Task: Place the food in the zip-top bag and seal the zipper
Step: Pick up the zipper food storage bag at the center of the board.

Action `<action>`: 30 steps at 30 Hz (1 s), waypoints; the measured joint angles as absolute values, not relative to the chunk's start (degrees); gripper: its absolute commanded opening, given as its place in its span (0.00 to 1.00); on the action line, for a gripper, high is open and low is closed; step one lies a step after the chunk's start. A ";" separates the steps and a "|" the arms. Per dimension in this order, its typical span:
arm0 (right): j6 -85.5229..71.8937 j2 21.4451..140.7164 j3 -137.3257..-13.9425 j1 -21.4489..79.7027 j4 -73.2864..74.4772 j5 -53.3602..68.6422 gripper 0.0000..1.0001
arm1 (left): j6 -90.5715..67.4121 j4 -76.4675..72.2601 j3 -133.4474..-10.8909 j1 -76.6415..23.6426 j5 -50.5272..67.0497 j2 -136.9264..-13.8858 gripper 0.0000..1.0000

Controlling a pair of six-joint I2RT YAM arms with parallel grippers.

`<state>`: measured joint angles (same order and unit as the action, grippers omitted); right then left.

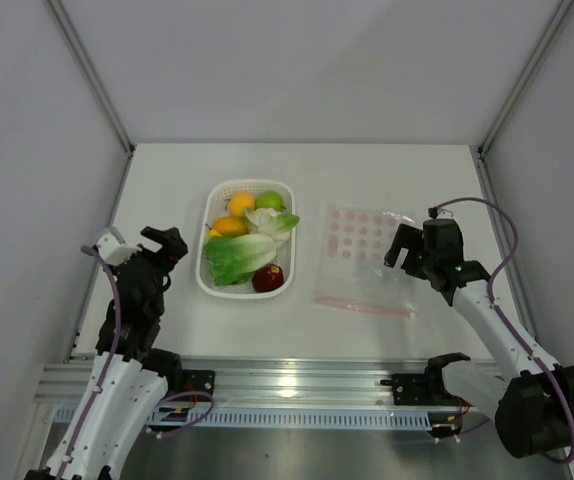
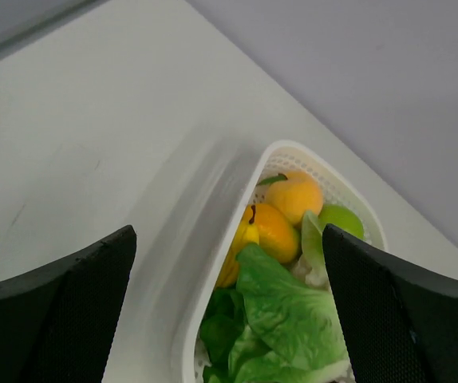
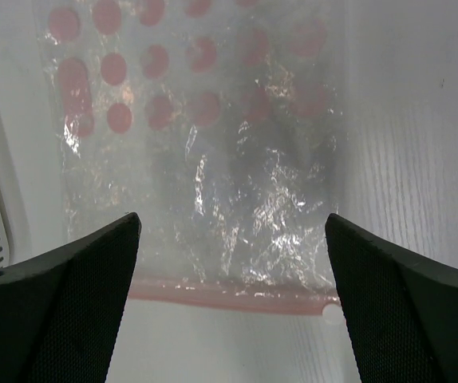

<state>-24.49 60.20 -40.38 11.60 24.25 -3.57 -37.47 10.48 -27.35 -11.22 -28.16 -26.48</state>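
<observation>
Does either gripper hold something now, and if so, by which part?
Nothing is held. The left gripper stands open near the white basket of toy food, and the right gripper stands open by the clear zip-top bag.

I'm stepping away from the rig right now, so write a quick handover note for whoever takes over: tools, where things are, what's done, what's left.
Left tool: open, empty, just left of the white basket.
Right tool: open, empty, above the zip-top bag.
Food: all in the basket: two orange fruits, yellow fruit, lime-green fruit, red apple, two lettuces.
Bag: flat on the table right of the basket, nothing inside; pink zipper along its near edge, open or sealed unclear.
Done: nothing yet.
Left: open the bag, move every piece in, seal the zipper.
</observation>
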 measured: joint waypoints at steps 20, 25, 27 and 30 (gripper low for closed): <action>-26.81 75.64 -56.38 50.37 42.13 -19.57 0.97 | -43.11 27.75 -31.90 -11.22 -9.67 -17.85 1.00; -30.52 81.03 -56.84 56.38 48.01 -25.15 0.94 | -40.88 27.31 -33.26 -11.22 -6.09 -19.68 1.00; -31.86 82.48 -56.66 57.69 49.52 -26.52 0.93 | -40.03 27.31 -33.36 -11.22 -5.10 -20.16 1.00; -33.01 83.40 -55.81 58.13 50.13 -28.05 0.89 | -39.07 27.33 -33.52 -11.22 -3.79 -20.97 1.00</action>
